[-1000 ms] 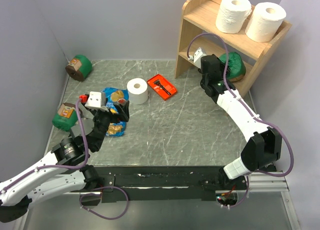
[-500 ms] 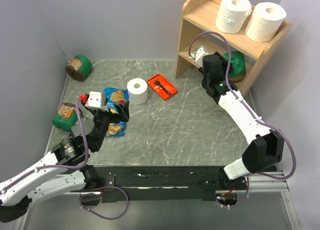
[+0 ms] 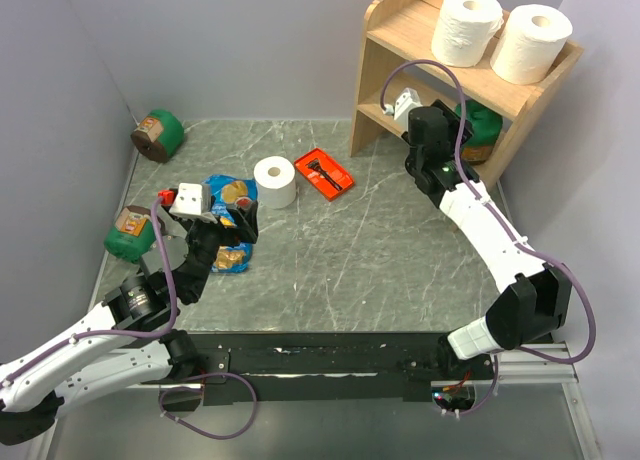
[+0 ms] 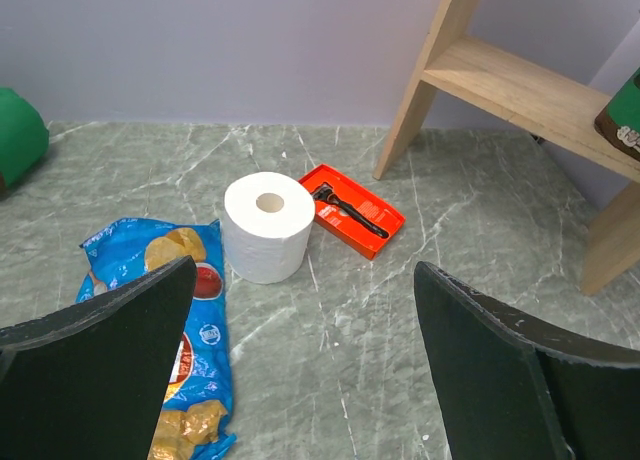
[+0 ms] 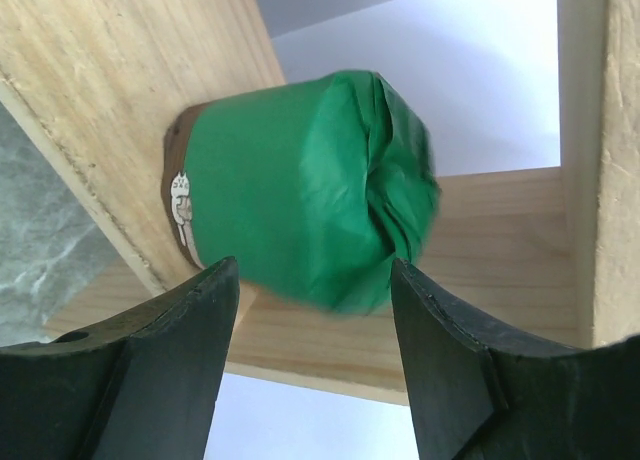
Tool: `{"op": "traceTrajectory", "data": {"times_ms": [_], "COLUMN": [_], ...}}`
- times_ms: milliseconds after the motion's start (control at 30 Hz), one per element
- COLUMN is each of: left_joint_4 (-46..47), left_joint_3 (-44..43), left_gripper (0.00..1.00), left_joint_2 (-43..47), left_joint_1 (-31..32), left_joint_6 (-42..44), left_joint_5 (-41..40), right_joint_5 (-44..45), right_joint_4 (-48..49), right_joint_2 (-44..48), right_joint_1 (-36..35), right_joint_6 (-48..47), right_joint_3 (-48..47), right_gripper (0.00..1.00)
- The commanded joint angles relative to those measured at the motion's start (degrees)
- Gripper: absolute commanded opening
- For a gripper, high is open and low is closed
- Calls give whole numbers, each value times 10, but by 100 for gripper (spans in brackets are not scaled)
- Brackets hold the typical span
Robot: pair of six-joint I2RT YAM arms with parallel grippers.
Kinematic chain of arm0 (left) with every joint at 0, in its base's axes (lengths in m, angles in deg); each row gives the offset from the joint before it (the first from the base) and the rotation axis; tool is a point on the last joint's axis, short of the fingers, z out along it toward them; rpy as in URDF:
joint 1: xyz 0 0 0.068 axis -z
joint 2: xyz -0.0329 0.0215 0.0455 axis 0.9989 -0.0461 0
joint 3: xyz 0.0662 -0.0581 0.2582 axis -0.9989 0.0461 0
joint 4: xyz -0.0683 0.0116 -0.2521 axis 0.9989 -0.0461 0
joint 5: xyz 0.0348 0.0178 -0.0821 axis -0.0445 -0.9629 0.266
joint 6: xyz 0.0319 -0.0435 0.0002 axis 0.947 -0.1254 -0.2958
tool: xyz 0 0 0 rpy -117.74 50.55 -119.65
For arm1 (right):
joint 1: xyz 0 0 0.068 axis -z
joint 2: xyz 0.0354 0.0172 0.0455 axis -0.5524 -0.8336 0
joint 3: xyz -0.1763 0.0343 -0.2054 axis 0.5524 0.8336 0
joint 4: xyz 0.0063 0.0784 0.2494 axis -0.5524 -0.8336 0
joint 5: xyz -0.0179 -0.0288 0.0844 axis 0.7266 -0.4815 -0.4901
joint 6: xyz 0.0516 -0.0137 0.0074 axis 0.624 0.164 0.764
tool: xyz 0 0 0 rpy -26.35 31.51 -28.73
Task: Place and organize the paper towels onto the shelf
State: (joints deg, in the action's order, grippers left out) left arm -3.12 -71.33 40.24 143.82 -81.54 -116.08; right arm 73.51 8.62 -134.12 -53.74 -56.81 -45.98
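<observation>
The white cylindrical paper roll (image 4: 266, 227) at 11 o'clock from the spread left tool (image 4: 305, 280) looks light and squashy; pinch its sides gently.

shelf (image 5: 90, 90): light wood, matt; I see open grain and a rough cut edge
paper towel (image 4: 265, 230): white paper, matt, soft-looking
table (image 4: 330, 380): grey-green marbled stone look, smooth, slight sheen
canister (image 5: 300, 180): green crinkled wrap, faint sheen
chip bag (image 4: 205, 370): blue plastic film, glossy
tray (image 4: 355, 212): orange-red plastic, glossy
left gripper fingers (image 4: 500, 380): black, matt
</observation>
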Motion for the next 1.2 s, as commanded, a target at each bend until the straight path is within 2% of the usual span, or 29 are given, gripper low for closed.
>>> {"op": "traceTrajectory", "data": {"times_ms": [0,133,333,467,567,633,733,800,833,867,933,967,1133,1167], "left_joint_4": [15,14,13,11,8,-21,-76,-111,-127,-148,-161,-163,-153,-150], "left_joint_3": [-3,-2,-4,-9,-12,-31,-60,-74,-84,-86,-84,-79,-21,-12], "left_gripper": [96,96,97,96,96,96,97,98,98,98,97,96,96,96], "left_joint_2": [-1,-3,-19,-46,-68,-81,-109,-126,-131,-139,-141,-139,-101,-95], "left_joint_1": [2,2,2,2,2,-1,-30,-98,-134,-219,-302,-369,-529,-587], "left_joint_6": [5,5,-1,-21,-37,-70,-142,-182,-215,-227,-268,-277,-346,-351], "left_joint_5": [-11,-12,-22,-45,-90,-136,-156,-118,-33,14,129,156,227,249], "right_joint_5": [17,4,-28,-74,-132,-188,-251,-303,-314,-328,-338,-342,-358,-361], "right_joint_4": [6,-31,-109,-164,-177,-171,-146,-125,-121,-118,-117,-120,-127,-128], "right_joint_2": [25,32,67,104,150,196,262,292,318,328,349,353,364,364], "right_joint_1": [3,-5,-57,-123,-175,-196,-207,-209,-211,-211,-212,-213,-213,-214], "right_joint_6": [0,33,142,276,368,439,507,520,541,546,550,552,557,557], "right_joint_3": [-39,-53,-63,-50,-15,28,92,138,149,162,186,195,214,217], "right_gripper": [69,69,69,69,69,72,84,92,94,96,99,99,100,100]}}
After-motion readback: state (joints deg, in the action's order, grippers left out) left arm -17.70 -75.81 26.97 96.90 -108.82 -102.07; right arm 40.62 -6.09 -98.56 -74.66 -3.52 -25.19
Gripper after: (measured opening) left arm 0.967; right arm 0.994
